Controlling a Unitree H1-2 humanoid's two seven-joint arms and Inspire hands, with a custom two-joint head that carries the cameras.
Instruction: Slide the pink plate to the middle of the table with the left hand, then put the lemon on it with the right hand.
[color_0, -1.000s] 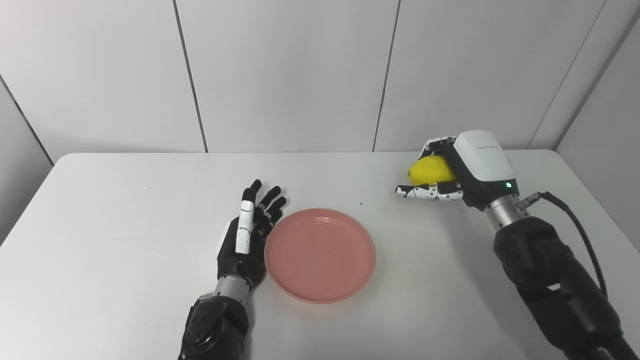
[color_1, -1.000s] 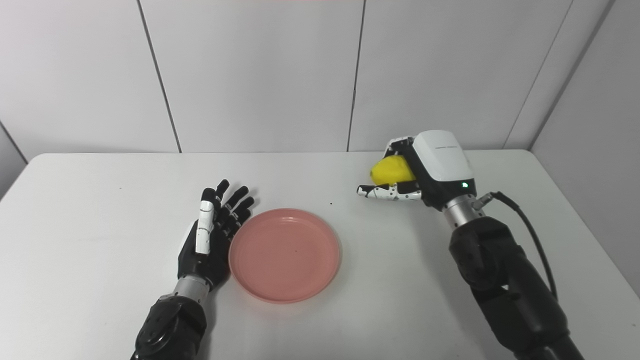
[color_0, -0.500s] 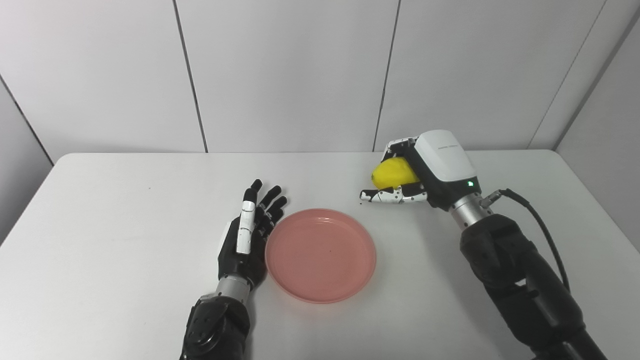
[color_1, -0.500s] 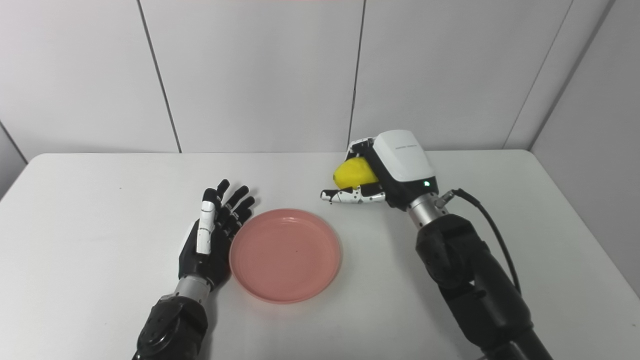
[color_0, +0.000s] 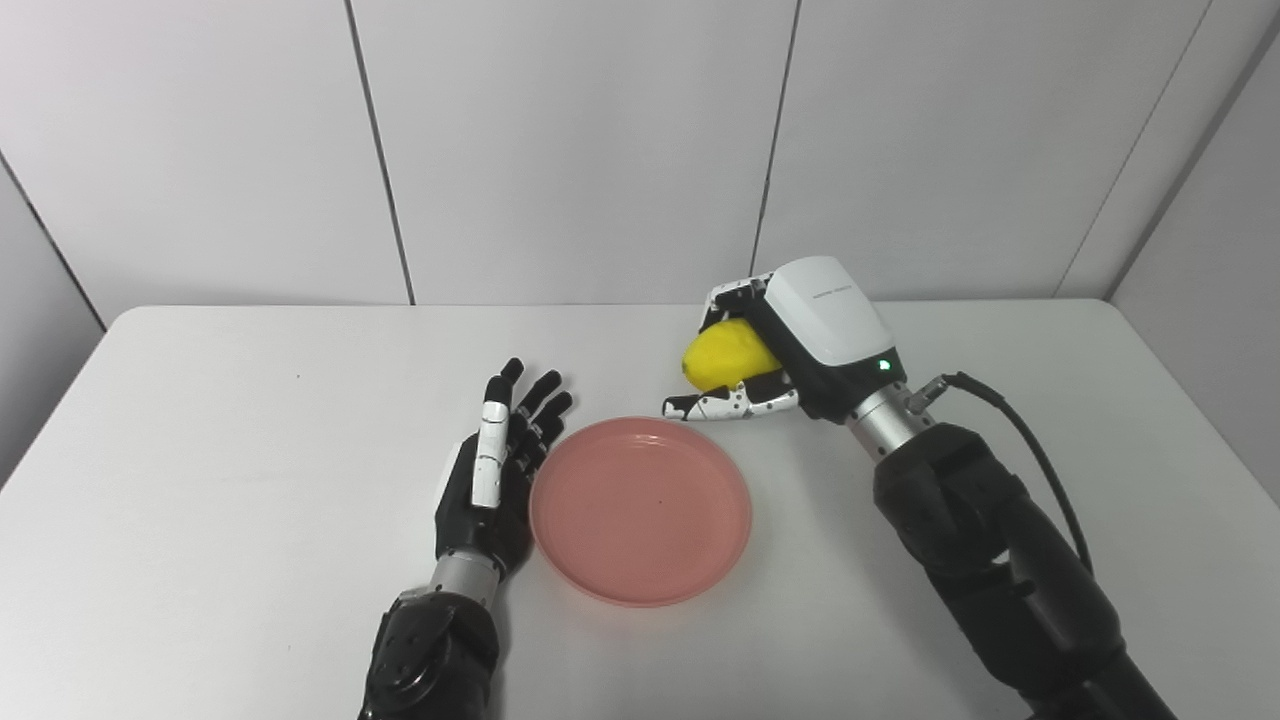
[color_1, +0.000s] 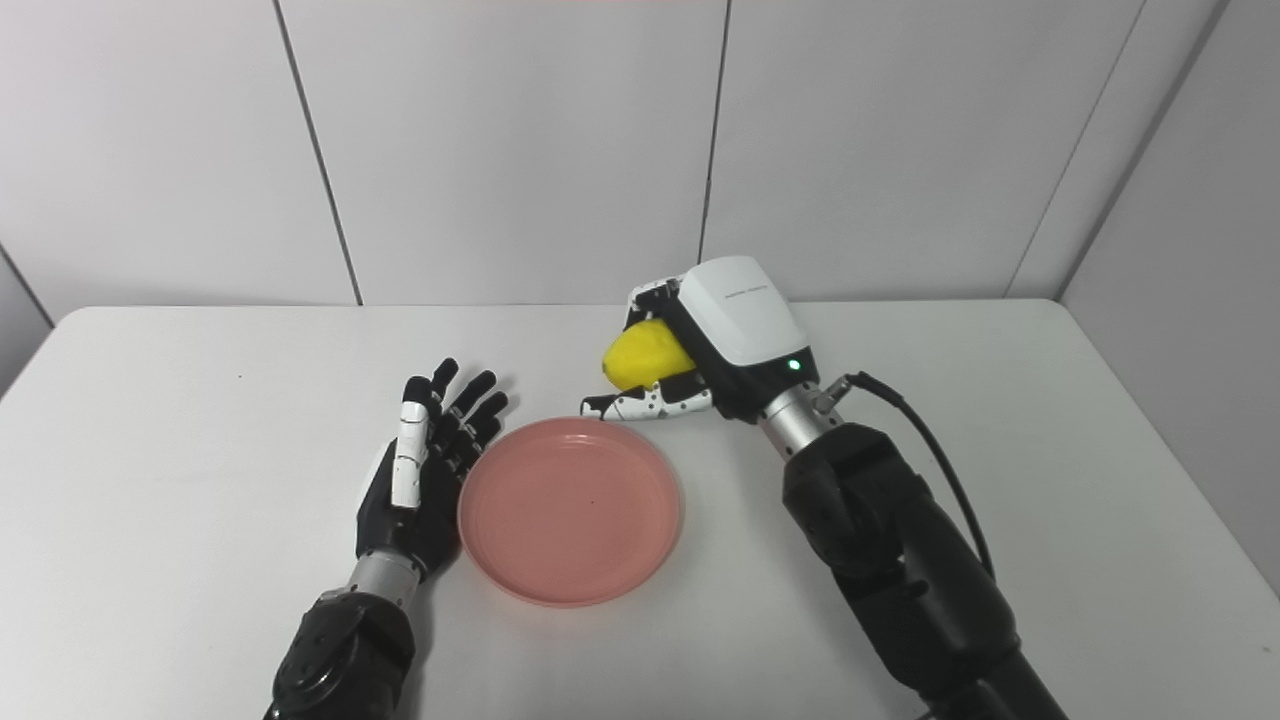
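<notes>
1. A white table (color_0: 200, 420) with rounded corners stood against a panelled wall.
2. A pink plate (color_0: 641, 511) lay directly on it, near the middle.

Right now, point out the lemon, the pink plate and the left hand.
lemon (color_0: 718, 360), left eye view, its bare yellow side.
pink plate (color_0: 640, 585), left eye view, its near rim.
left hand (color_1: 405, 500), right eye view, its palm.

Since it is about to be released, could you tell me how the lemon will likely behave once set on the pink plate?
The lemon looks rounded, so it may roll. The pink plate's raised rim should probably stop it. It seems firm in the right robot hand.
</notes>
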